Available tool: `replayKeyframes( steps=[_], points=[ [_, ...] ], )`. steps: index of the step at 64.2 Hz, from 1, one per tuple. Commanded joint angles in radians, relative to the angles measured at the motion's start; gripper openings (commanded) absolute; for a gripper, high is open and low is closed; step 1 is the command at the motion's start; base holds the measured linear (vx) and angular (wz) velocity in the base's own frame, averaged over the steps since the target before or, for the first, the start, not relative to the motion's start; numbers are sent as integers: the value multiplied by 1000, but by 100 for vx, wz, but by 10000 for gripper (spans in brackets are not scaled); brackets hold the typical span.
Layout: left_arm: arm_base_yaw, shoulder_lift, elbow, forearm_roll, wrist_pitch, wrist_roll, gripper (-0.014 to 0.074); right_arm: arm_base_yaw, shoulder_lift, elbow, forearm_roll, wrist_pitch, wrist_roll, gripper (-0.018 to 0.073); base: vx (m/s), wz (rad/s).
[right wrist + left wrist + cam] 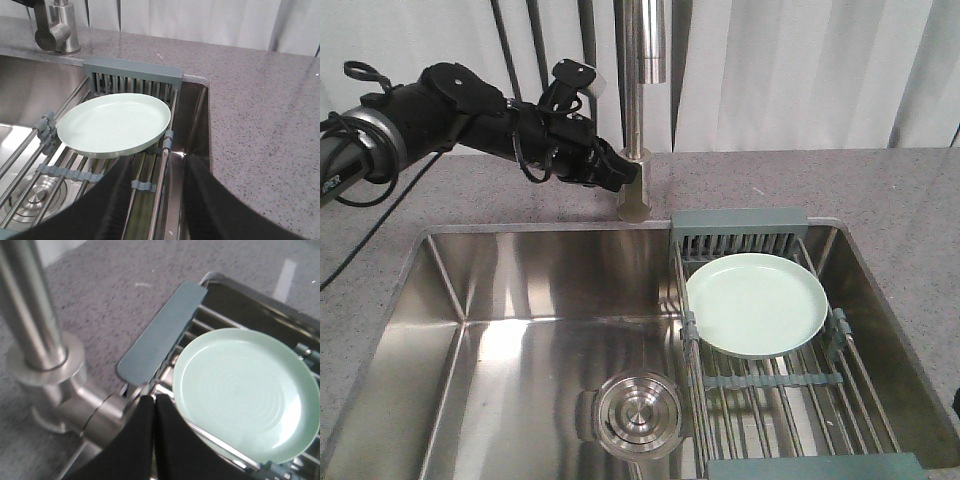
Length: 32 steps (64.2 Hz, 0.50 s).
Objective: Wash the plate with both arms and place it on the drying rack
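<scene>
Pale mint-green plate, round, low upturned rim, lying flat on the drying rack at centre right of the front view; far edge just beside the slotted grey-green box section, near edge over the steel rods and a plastic cross bar. Untouched by either gripper. Same plate at right in the left wrist view and at centre left in the right wrist view.

Rack spanning the right part of the steel sink; round steel drain at lower centre of the basin, well apart from the plate.

Left gripper at upper centre of the front view, at the end of a black arm entering from the upper left, tip against the faucet near its base; fingers clenched together with only a thin seam between them, nothing grasped, faucet body just beside them in the left wrist view.

Right gripper at the bottom of the right wrist view, above the rack's right edge and the sink wall; fingers spread apart, released, nothing between them.

Speckled grey desk around the sink; pale curtain behind.
</scene>
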<state>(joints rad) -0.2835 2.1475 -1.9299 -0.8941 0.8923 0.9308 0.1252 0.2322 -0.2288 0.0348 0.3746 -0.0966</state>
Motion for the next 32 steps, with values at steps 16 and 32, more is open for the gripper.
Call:
replayKeyframes(
  steps=[16, 32],
  points=[
    [5, -223, -32, 685, 21, -563, -6, -4, 9, -25, 0, -69, -2, 256, 0, 0],
    [5, -356, -32, 1003, 42, -784, -6, -4, 9, -25, 0, -69, -2, 256, 0, 0]
  ],
)
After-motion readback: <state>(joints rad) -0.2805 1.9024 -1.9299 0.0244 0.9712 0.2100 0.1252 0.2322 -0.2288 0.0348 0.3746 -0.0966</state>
